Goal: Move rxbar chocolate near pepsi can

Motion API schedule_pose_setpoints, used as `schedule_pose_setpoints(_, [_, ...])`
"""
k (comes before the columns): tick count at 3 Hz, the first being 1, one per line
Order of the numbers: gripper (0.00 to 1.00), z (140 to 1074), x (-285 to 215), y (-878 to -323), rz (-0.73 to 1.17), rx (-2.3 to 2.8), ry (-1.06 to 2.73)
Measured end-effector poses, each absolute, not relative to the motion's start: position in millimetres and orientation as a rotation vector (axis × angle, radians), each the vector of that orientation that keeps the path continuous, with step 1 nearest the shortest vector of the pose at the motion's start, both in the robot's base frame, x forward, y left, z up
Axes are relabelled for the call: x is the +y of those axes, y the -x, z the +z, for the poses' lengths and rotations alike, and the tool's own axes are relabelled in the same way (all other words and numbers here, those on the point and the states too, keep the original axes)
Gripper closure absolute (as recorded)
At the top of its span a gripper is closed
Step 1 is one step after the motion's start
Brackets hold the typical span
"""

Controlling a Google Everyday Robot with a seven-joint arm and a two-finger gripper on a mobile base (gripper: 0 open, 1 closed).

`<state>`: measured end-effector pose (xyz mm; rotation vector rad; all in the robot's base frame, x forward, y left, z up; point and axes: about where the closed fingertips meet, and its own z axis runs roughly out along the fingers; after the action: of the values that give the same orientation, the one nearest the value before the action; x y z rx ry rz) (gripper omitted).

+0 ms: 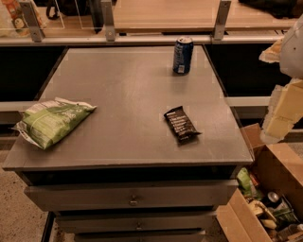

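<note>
well apart on the flat grey tabletop (128, 94) lie the two things that matter: the rxbar chocolate (181, 124), a small flat rectangular bar in a black-brown wrapper with lines of white print and crimped ends, and the pepsi can (183, 55), an upright dark blue metal drink can with a silver top and white markings. the bar lies flat in the right half of the table, nearer the front edge, turned at a slant so one crimped end points toward the back left and the other toward the front right. the can stands near the back edge, right of centre, almost straight behind the bar, with a wide stretch of bare grey surface between them. at the front left a crumpled green chip bag (52, 121) with a pale top rests on the table, reaching its left edge. the gripper (280, 118), a pale cream blocky shape, hangs at the right edge of the view, off the table's right side and above an open brown cardboard box (279, 165) of assorted packets; it is probably seen only in part, and i cannot tell whether it is open or closed. it touches neither bar nor can. below the tabletop are grey drawers (132, 196) with small knobs, and behind it a light wooden counter (165, 14).
</note>
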<state>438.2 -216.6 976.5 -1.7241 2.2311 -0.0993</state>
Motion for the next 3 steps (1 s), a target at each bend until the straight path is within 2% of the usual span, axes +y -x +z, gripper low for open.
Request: schedule_pose_setpoints(3, [0.00, 941, -171, -464, -0.058, 2.282, 1.756])
